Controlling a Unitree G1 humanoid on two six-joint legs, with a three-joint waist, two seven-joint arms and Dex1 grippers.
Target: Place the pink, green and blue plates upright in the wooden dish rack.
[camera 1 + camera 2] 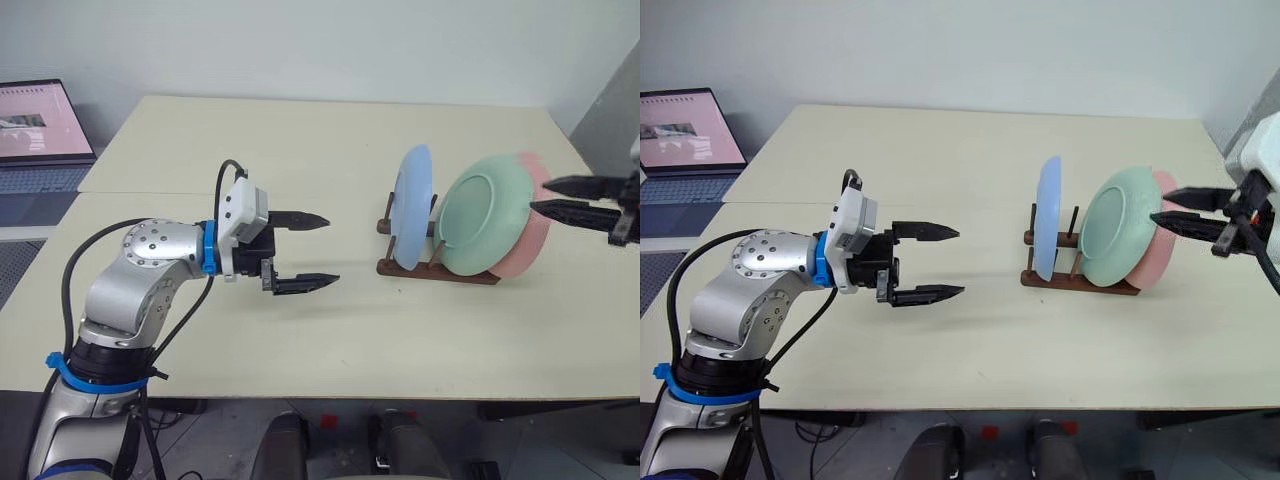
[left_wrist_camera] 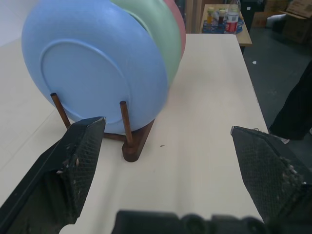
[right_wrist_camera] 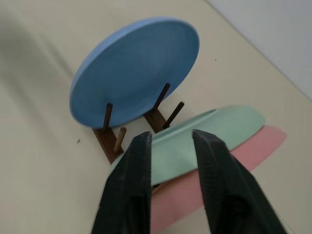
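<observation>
I ease my right fingers, narrowed but grasping nothing, clear of the leaning green plate at right; left fingers gape released.

Pink plate mostly hidden behind green plate; right claw's arm cut by frame edge.

Matte plates (smooth); dark wooden rack.
</observation>
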